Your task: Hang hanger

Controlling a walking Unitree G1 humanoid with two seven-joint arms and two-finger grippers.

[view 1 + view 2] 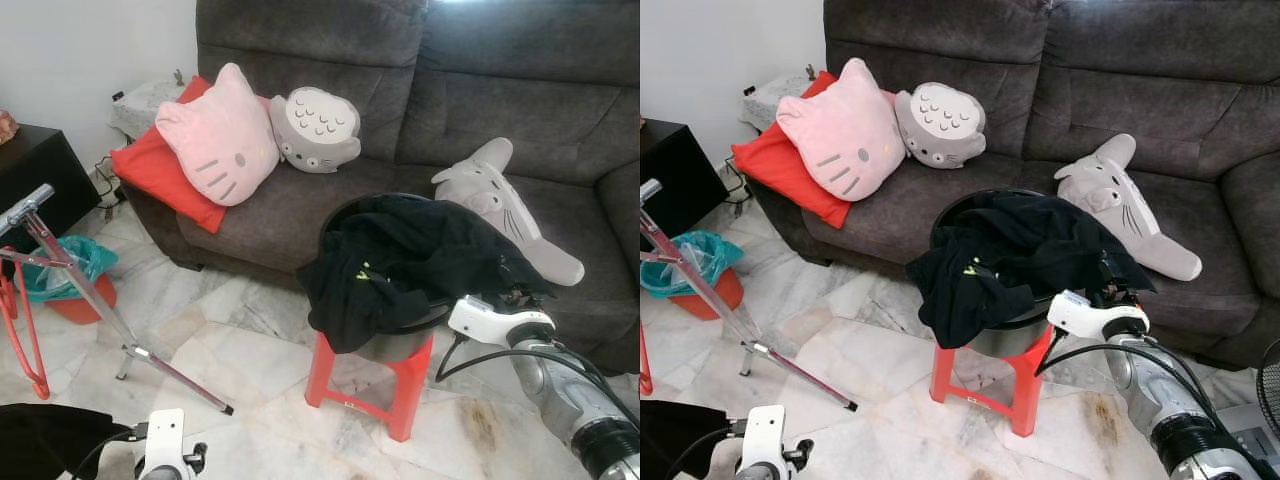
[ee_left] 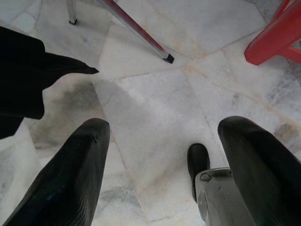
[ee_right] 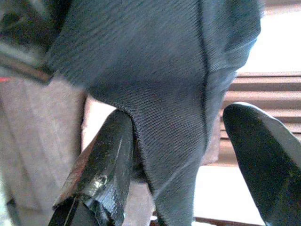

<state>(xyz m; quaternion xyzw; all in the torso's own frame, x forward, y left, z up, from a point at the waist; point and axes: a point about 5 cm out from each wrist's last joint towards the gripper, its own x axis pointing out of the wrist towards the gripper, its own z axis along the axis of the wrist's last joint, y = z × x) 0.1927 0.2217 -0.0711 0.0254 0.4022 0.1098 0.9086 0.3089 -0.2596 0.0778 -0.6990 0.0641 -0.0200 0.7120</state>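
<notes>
A heap of black clothes [image 1: 410, 262] fills a black basin [image 1: 395, 345] standing on a red stool [image 1: 385, 385] in front of the sofa. My right gripper [image 3: 188, 160] reaches into the right side of the heap; its fingers stand apart with a fold of dark cloth [image 3: 178, 94] hanging between them and touching one finger [image 3: 106, 160]. My left gripper [image 2: 160, 165] hangs low and open over the marble floor, holding nothing. Another black cloth [image 1: 40, 440] lies beside it. A silver rack pole [image 1: 90, 300] with a red frame [image 1: 25, 330] stands at the left.
A grey sofa [image 1: 500, 110] behind the stool carries a pink cat cushion [image 1: 220, 135], a red cushion [image 1: 160, 175] and two grey plush toys [image 1: 315, 130]. A red bin with a teal bag [image 1: 65, 275] and a dark cabinet [image 1: 35, 175] stand at the left.
</notes>
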